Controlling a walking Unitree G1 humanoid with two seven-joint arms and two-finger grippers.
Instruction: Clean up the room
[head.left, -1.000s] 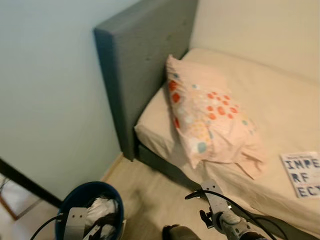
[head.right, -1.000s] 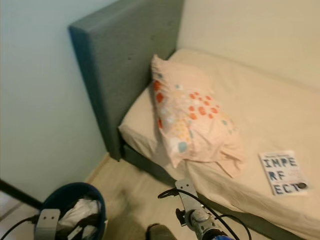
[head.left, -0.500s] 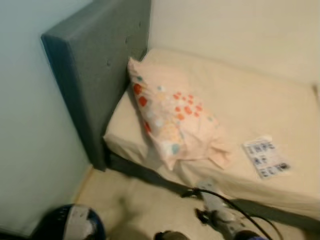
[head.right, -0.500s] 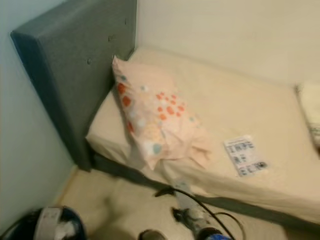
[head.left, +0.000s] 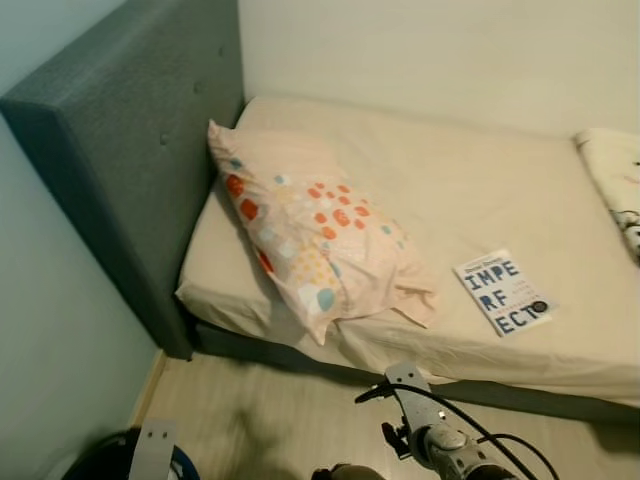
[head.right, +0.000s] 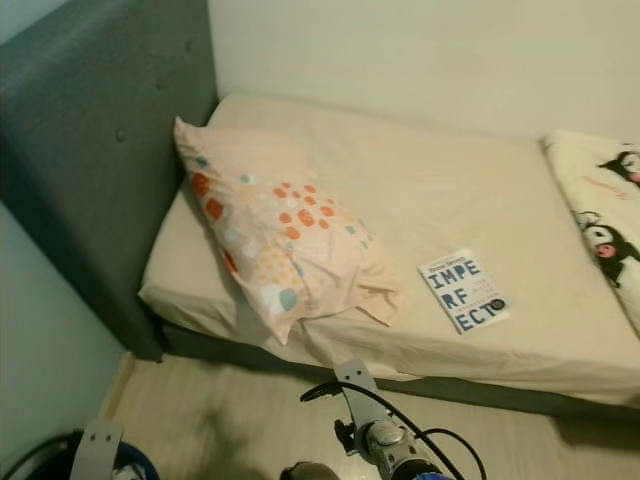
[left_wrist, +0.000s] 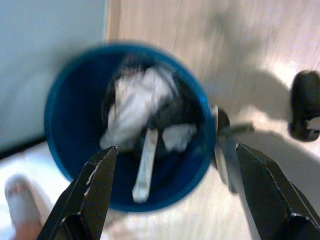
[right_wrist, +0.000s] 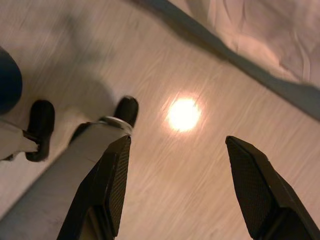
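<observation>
Left claw (left_wrist: 172, 192) released, its black fingers spread above a round blue bin (left_wrist: 65, 125) of crumpled white trash (left_wrist: 135, 102).
Right claw (right_wrist: 175, 192) released over pale wood-grain floor (right_wrist: 200, 165); a spotted soft pillow (head.left: 310, 235) and a flat book (head.left: 500, 292) lie on the smooth cream bed (head.left: 470, 190).

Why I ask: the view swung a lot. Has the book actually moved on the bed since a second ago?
No. The book lies the same way beside the pillow near the mattress edge; the camera turned.
</observation>
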